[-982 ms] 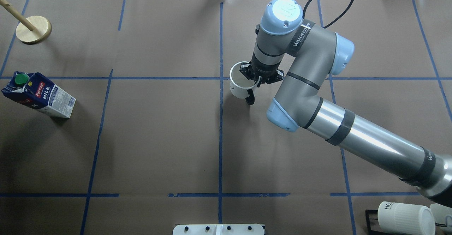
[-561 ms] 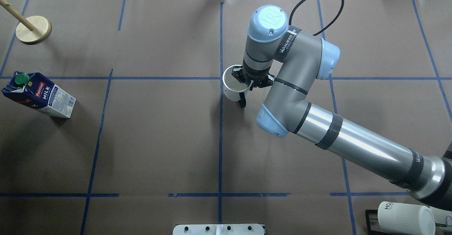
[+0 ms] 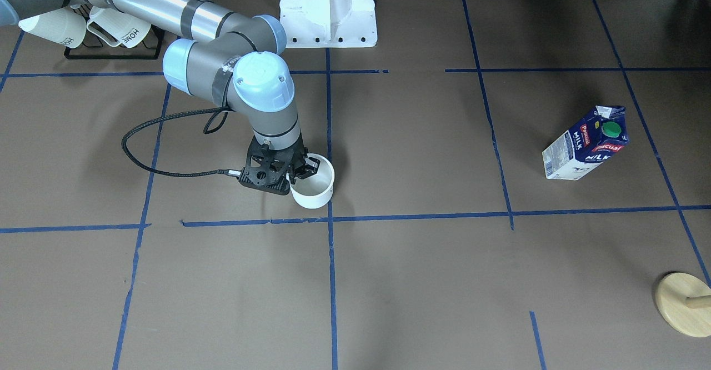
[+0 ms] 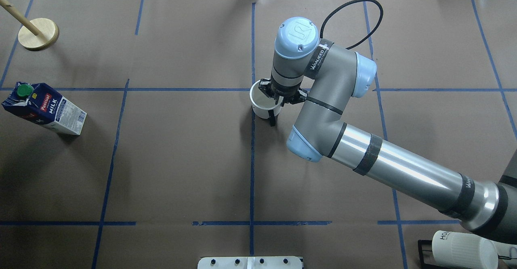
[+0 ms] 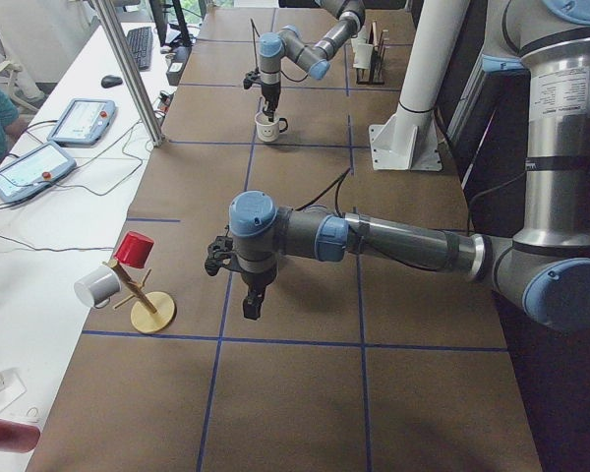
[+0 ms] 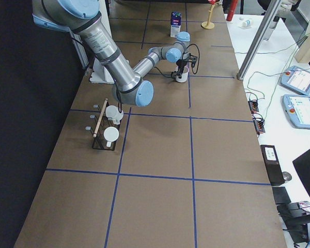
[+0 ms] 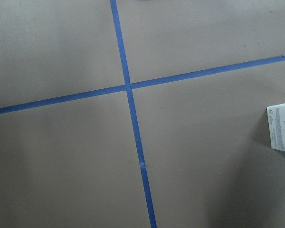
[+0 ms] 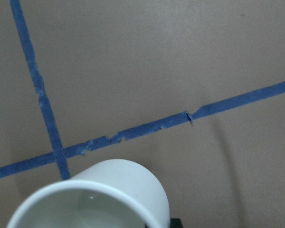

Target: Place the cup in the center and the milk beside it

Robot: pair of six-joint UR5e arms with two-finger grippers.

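White and plain, the cup (image 4: 262, 104) is gripped at its rim by the right hand (image 4: 278, 97), just beside the center (image 4: 252, 89) tape crossing on the brown bench (image 4: 181, 160). The milk (image 4: 44, 108) stands well apart, near the bench's left end. The left hand (image 5: 251, 305) shows only in the left side view, so I cannot tell its opening.

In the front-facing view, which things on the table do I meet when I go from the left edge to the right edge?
HOME mugs → cup → milk → wooden stand
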